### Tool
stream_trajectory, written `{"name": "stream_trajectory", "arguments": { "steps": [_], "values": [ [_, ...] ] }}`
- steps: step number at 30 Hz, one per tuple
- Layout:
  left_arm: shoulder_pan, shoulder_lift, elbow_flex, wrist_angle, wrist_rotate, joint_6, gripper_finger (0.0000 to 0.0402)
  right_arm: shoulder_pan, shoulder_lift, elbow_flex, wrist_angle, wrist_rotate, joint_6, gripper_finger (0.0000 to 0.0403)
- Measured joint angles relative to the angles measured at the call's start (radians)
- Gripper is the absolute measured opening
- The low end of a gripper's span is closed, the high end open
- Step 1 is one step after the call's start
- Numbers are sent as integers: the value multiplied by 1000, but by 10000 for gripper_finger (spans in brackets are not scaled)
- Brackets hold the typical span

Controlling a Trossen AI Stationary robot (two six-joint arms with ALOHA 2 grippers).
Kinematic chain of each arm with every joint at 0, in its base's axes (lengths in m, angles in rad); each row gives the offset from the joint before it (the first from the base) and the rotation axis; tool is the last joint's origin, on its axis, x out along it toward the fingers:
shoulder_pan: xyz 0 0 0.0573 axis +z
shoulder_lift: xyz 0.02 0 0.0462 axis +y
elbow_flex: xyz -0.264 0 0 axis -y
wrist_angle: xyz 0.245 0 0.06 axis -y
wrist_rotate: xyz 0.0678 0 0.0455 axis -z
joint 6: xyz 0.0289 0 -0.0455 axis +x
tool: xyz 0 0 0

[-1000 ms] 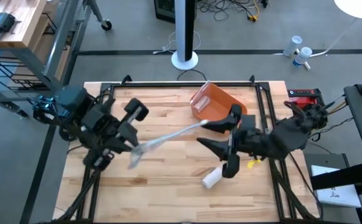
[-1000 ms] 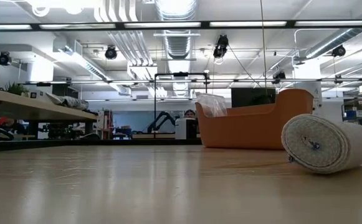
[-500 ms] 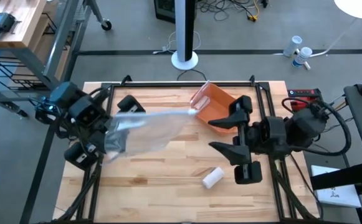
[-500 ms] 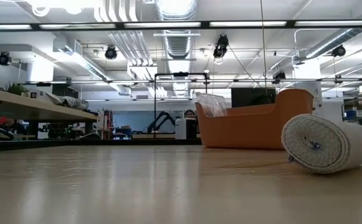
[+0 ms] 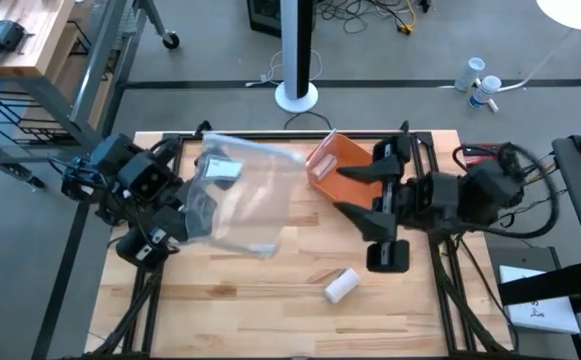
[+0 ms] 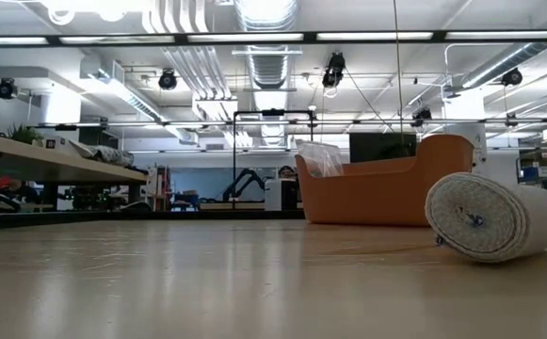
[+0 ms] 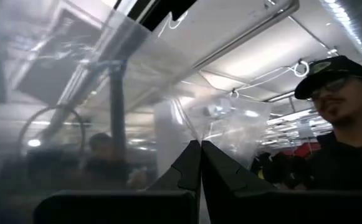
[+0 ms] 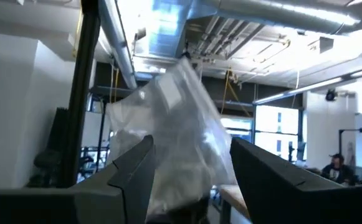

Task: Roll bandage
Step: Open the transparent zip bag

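A rolled white bandage lies on its side on the wooden table near the front, and it fills the right of the low view. My left gripper is shut on a clear plastic bag, held up over the table's left half. My right gripper is open and empty, raised beside the orange bin, to the right of the bag. In the right wrist view the bag hangs ahead of its fingers. My left gripper pinches the clear film of the bag between its two shut fingers. The bag is lifted clear of the table and spreads wide and slack in front of the fingers. Which edge it holds, and how many layers, I cannot tell.
The orange bin stands at the table's far middle with more clear plastic in it. A person in a cap shows beyond the table. A red-and-black device lies off the table's right edge.
My left gripper has gone up and toward the table's far left, turning as it went. The bag, first a thin strip drawn across the table toward the bin, has spread out into a wide sheet. My right gripper has drawn back toward the far right.
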Motion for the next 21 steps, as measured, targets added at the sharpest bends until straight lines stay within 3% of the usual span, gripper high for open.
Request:
{"name": "stream_trajectory", "arguments": {
  "steps": [7,10,13,17,21],
  "values": [
    [2,4,0,2,-40,23,0,-10,-3,46,-88,25,-43,202],
    [2,5,0,0,-39,23,0,-47,-3,50,-214,31,144,206],
    [3,4,0,2,-3,39,0,-101,2,31,-306,-74,401,211],
    [4,-7,0,-2,98,88,0,-152,44,-16,-258,-254,661,221],
    [4,-37,1,6,109,127,0,-182,70,-44,-200,-265,831,237]
  ]
}}
